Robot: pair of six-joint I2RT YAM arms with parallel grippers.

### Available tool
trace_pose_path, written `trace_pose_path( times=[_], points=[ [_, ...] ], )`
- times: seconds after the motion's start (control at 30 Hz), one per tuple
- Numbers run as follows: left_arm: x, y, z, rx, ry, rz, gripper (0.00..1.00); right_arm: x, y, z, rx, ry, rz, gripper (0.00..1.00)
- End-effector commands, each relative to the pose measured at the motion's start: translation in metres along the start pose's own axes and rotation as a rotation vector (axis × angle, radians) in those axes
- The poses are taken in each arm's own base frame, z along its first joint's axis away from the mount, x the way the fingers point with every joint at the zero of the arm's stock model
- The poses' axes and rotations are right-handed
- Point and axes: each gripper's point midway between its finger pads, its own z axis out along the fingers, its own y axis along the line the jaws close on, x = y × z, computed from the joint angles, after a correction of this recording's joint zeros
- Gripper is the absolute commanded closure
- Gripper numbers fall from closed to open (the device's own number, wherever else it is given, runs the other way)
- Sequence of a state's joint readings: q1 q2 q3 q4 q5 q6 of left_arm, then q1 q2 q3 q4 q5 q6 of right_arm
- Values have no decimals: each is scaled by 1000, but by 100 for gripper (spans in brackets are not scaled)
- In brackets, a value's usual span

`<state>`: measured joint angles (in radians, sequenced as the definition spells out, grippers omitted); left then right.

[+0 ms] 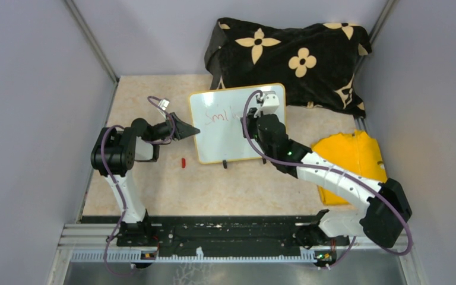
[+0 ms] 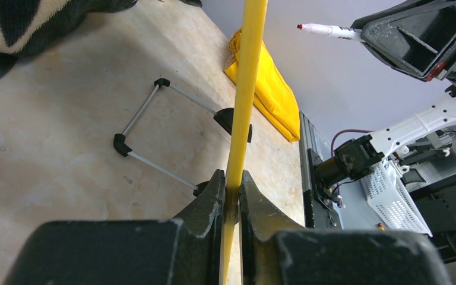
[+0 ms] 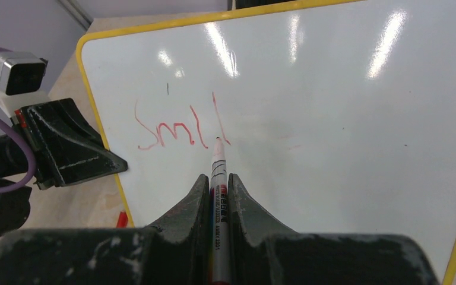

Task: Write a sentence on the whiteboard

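Observation:
The whiteboard (image 1: 225, 133), white with a yellow frame, stands tilted on the table; it fills the right wrist view (image 3: 344, 119). Red lettering (image 3: 181, 127) reads "Smil" on its upper left, also faint in the top view (image 1: 221, 116). My left gripper (image 1: 191, 129) is shut on the board's left frame edge (image 2: 246, 89). My right gripper (image 3: 218, 181) is shut on a white marker (image 3: 218, 172) whose red tip is held clear of the board, just below the last stroke. The marker also shows in the left wrist view (image 2: 329, 31).
A black cloth with cream flowers (image 1: 291, 56) lies behind the board. A yellow cloth (image 1: 350, 157) lies at the right under my right arm. A red marker cap (image 1: 183, 162) lies on the table left of the board. The board's wire stand (image 2: 154, 136) rests behind it.

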<state>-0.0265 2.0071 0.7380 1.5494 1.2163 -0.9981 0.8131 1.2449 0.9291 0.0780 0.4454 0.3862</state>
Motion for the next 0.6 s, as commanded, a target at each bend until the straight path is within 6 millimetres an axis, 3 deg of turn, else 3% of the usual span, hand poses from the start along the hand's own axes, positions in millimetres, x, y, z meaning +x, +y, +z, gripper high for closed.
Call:
trace_pose_path(
  times=[0.0, 0.57],
  points=[
    [-8, -16, 0, 73, -26, 191, 100, -28, 8, -1, -32, -76, 34, 100],
    [-7, -16, 2, 77, -21, 190, 100, -22, -2, 20, 50, -103, 36, 100]
  ],
)
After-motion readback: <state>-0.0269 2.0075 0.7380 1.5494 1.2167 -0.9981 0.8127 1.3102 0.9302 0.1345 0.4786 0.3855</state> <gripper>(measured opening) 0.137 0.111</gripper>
